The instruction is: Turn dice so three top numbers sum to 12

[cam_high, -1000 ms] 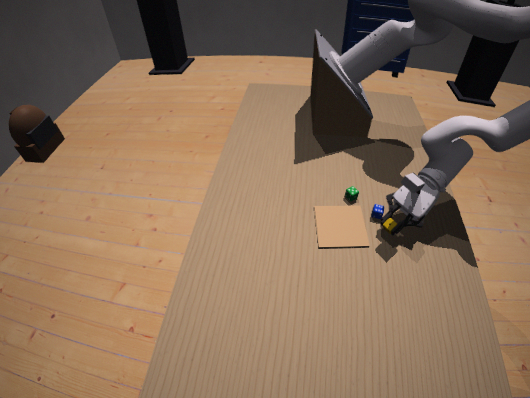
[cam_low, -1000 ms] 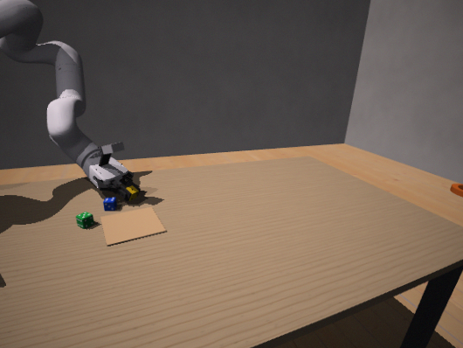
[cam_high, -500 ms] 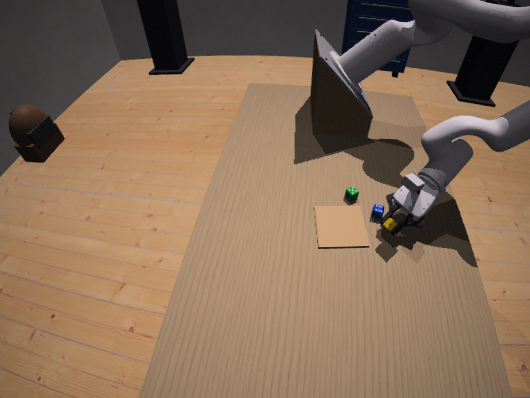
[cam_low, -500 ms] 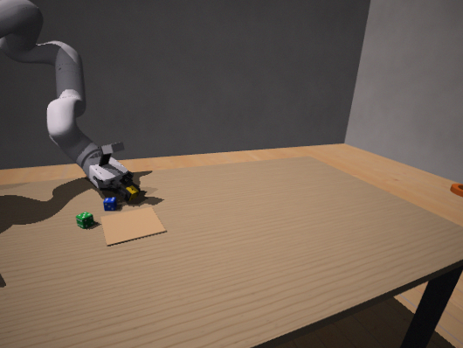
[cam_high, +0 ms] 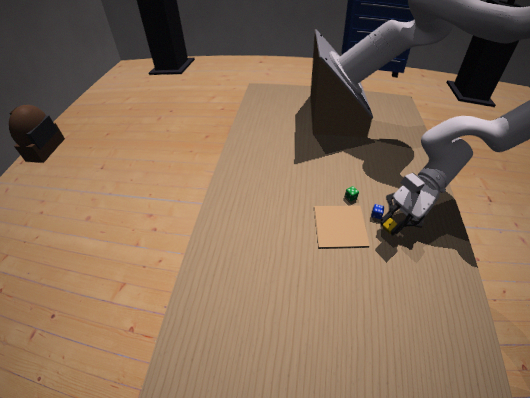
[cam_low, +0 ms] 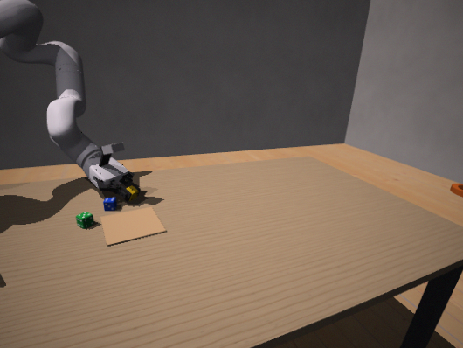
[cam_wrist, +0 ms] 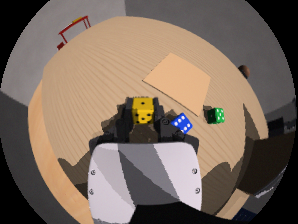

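Note:
My gripper is shut on the yellow die, tilted and low over the table, just right of the tan mat. The die also shows between my fingers in the exterior view and in the wrist view. The blue die lies on the table beside the mat's right edge, close to my fingers. The green die lies on the table just beyond the mat's far edge. The mat lies flat with nothing on it.
A dark wedge-shaped block stands on the table behind the dice, under the arm's base. An orange ring lies off the table, beyond its edge. Dark pillars and a brown object stand on the floor.

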Controlling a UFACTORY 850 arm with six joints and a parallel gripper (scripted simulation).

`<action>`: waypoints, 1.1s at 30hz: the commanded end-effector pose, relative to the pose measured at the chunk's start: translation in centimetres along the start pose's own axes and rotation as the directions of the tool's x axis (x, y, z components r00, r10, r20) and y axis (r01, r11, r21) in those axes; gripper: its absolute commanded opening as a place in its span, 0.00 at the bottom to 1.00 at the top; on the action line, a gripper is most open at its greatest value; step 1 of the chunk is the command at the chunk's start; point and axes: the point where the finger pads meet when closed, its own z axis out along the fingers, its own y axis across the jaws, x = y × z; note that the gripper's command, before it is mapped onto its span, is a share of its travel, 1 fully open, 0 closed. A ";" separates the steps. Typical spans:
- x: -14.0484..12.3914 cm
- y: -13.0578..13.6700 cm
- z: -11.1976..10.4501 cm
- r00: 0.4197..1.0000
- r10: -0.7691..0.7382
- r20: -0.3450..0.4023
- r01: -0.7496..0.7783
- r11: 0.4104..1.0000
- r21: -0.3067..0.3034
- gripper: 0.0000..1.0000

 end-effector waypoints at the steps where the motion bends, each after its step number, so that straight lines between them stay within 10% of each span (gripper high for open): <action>1: -0.1 0.0 0.1 1.000 0.001 -0.001 -0.001 1.000 0.001 0.27; 33: -0.9 0.0 0.5 1.000 0.001 -0.001 -0.001 1.000 0.001 0.27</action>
